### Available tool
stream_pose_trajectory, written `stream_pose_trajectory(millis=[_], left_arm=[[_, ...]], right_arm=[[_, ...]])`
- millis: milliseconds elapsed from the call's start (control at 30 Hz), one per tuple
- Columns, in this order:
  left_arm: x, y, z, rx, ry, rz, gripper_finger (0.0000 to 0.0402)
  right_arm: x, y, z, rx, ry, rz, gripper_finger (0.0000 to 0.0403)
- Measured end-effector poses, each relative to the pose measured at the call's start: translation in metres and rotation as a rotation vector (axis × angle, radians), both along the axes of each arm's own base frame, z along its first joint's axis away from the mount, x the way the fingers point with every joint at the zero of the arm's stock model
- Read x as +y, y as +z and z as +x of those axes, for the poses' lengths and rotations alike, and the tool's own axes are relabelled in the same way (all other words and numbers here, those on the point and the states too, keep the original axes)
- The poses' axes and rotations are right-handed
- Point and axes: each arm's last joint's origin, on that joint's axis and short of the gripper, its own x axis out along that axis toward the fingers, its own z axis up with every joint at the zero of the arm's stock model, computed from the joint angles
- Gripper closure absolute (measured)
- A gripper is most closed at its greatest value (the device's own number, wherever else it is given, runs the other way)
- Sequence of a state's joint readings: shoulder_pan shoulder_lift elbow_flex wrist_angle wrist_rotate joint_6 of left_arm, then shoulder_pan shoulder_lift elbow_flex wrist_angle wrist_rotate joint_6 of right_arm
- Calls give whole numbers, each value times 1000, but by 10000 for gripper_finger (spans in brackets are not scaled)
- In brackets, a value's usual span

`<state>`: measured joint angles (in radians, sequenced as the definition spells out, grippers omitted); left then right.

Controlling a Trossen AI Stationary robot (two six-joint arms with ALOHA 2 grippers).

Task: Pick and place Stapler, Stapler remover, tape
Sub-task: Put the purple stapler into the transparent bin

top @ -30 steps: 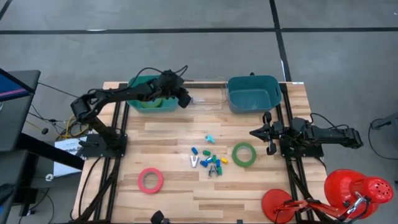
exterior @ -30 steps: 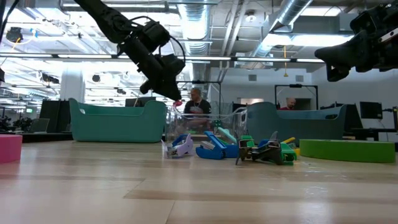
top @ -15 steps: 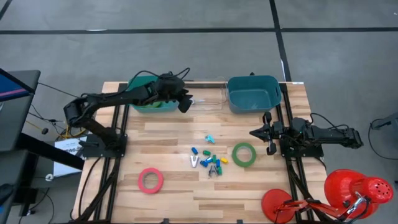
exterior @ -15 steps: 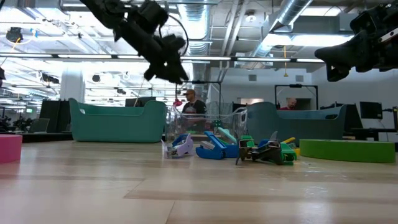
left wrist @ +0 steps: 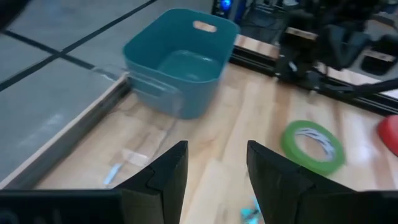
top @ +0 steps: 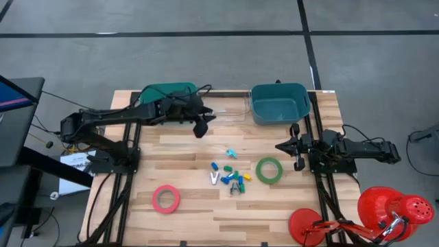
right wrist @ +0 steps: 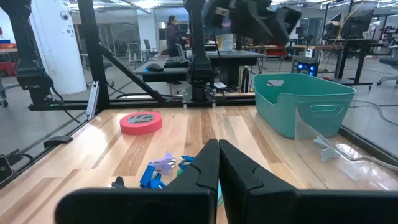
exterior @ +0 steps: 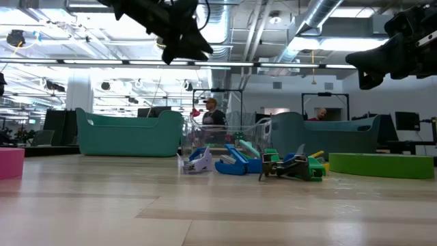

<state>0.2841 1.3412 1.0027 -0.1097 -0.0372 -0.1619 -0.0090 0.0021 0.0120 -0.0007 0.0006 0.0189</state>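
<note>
Left gripper hangs above the table's far half, just in front of the left teal bin, arm reaching out from the left side. Fingers spread with a clear gap between them, nothing held. Its wrist camera looks across toward the right teal bin and the green tape roll.

Right gripper waits at the table's right edge, well above the wood and level. Fingers pressed together, empty.

Where the task's things lie:
- Green tape roll: flat on the wood, right of centre, just beside the right gripper and well apart from the left one.
- Pinkish-red tape roll: flat, near the front-left of the table, closer to the left arm's side.
- Cluster of small staplers and staple removers: blue, green and grey pieces heaped at mid-table, between the two rolls. In the low view they overlap one another; a lavender piece, a blue stapler and green and dark pieces can be told apart.
- A lone small blue-green piece sits apart, on the far side of the heap.

Relation that matters: the heap lies toward the table's front and to the right of the left gripper, roughly diagonal from it. Judging by reach, the left arm is the one in the air and best placed for the lone piece or the heap; the green roll belongs more naturally to the right arm. The pieces have mixed headings, so the wrist would likely need turning to cross a chosen piece's long axis
</note>
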Motion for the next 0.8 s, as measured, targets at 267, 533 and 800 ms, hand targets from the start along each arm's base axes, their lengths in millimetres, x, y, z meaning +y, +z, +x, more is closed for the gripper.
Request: stream_pose_trajectory(millis=[267, 533, 800], left_arm=[[-28, -1, 7, 23, -122, 47, 241], [-44, -2, 10, 54, -236, 164, 194], [-52, -16, 7, 108, -297, 217, 159]], right_arm=[[0, 0, 0, 0, 1, 0, 403], [0, 0, 0, 0, 0, 0, 403], [0, 0, 0, 0, 0, 0, 403]])
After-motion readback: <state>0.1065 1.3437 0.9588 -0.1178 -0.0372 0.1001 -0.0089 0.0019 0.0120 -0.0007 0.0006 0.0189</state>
